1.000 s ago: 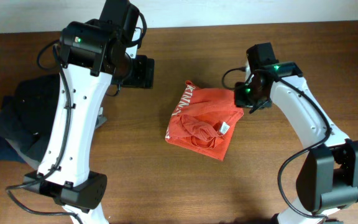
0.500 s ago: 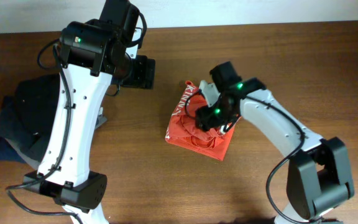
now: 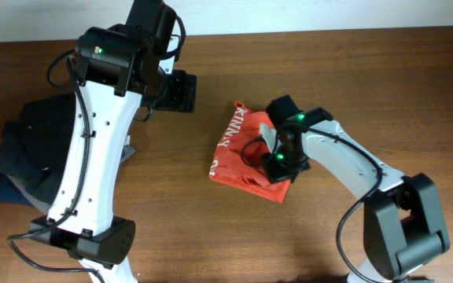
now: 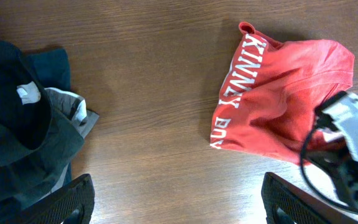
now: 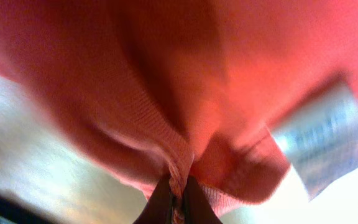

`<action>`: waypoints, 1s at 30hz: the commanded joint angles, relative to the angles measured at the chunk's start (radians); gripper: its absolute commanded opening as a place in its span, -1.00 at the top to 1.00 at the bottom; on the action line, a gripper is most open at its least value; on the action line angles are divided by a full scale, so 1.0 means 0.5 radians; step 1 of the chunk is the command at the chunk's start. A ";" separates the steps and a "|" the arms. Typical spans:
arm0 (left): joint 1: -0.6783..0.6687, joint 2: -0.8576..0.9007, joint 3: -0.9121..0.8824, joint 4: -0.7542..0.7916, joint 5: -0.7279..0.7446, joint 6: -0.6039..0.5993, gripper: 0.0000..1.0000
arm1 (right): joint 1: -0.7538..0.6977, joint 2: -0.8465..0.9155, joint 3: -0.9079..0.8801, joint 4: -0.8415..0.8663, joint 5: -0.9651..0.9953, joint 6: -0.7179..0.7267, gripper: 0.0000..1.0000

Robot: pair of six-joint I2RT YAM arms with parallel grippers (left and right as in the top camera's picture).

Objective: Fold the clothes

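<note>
The red-orange T-shirt [image 3: 238,149] lies crumpled in the middle of the table, with white lettering along its left edge. It also shows in the left wrist view [image 4: 272,93]. My right gripper [image 3: 278,161] is down on the shirt's right part. In the right wrist view its jaws [image 5: 178,196] are shut on a ribbed fold of the shirt [image 5: 166,74], next to the white neck tag [image 5: 322,143]. My left gripper [image 3: 181,90] hangs open and empty above the bare table left of the shirt; its fingers [image 4: 173,205] are spread wide.
A pile of dark black, navy and grey garments [image 3: 26,149] lies at the table's left edge, also seen in the left wrist view [image 4: 17,124]. The left arm's white link [image 3: 93,157] spans the left side. Bare wood [image 3: 171,204] lies in front of the shirt.
My right gripper moved from the shirt's upper right corner leftward over the shirt, then down toward the front, and now pinches fabric near the neck tag. The left arm has not moved.
</note>
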 commanded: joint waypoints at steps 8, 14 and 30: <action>0.002 -0.039 0.024 0.004 0.000 0.039 -0.73 | -0.049 -0.092 -0.005 -0.295 0.203 0.091 0.80; 0.002 -0.039 0.024 0.003 0.000 0.039 -0.74 | -0.066 -0.099 -0.004 -0.300 0.492 0.335 0.63; 0.002 -0.039 0.024 0.009 0.000 0.040 -0.83 | -0.269 -0.058 -0.005 0.368 -0.366 0.253 0.00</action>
